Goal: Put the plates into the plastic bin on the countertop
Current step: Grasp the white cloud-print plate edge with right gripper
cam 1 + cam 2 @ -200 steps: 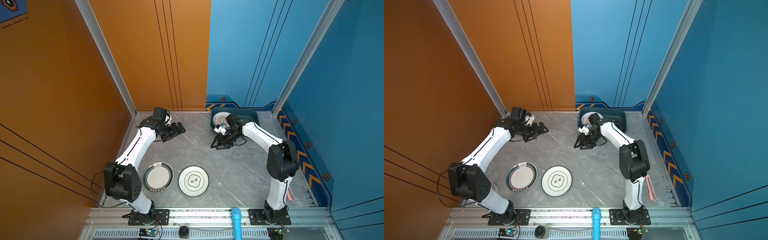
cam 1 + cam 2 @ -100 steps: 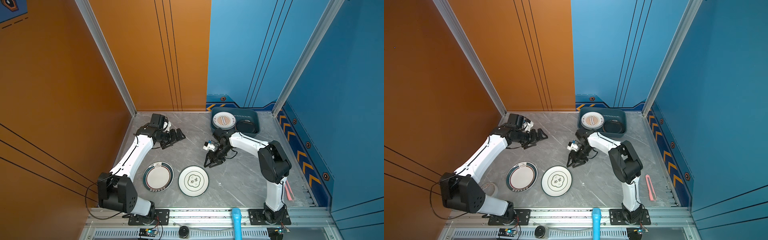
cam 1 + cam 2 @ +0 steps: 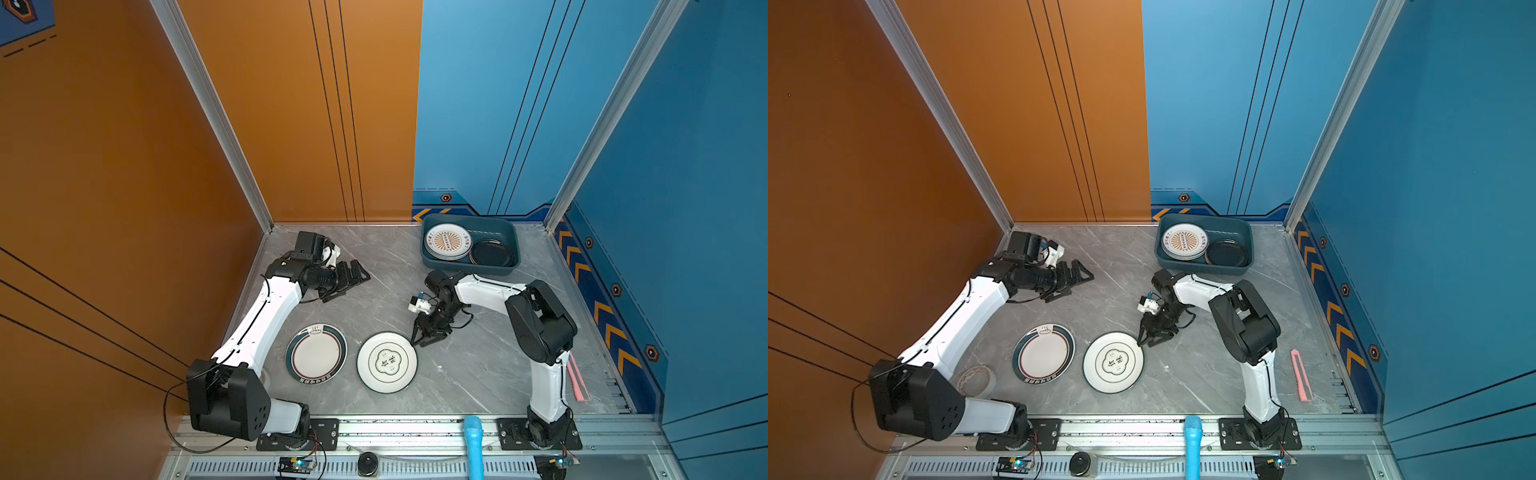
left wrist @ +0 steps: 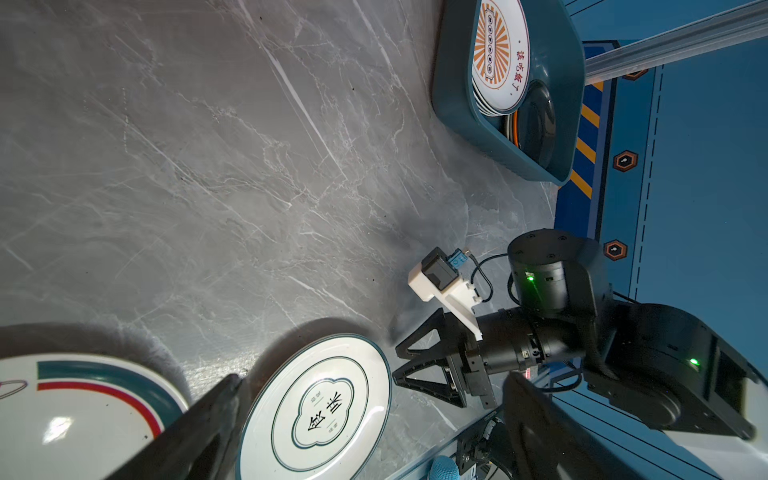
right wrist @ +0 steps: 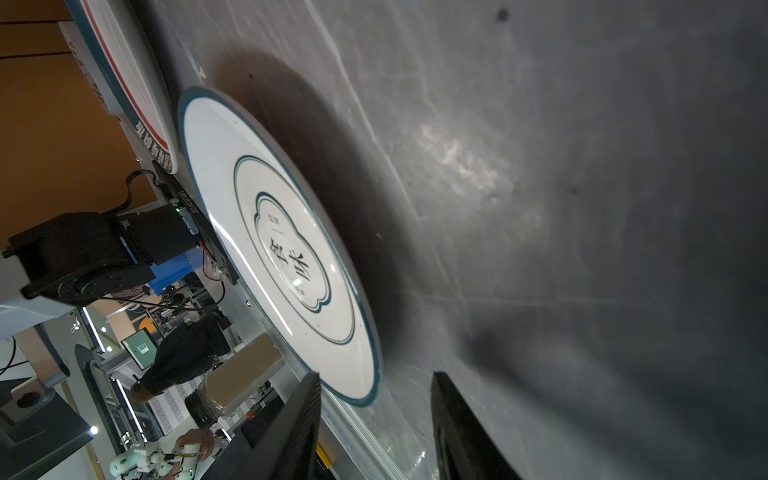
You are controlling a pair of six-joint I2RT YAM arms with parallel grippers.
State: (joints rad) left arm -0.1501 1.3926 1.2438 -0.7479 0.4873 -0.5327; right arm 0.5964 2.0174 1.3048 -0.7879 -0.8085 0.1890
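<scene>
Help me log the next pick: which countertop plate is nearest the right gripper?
The white green-emblem plate; the right gripper is at its rim, the dark-rimmed plate lies beyond it.

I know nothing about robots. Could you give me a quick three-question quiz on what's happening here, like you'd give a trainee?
1. True or false: the left claw holds a plate.
2. How many plates lie on the countertop, outside the plastic bin? A one, B two, C four.
3. Fill in: the right claw is at the rim of the ______ plate.
Key: 1 false, it is open and empty. 2 B: the dark-rimmed plate and the green-emblem plate. 3 green-emblem.
</scene>
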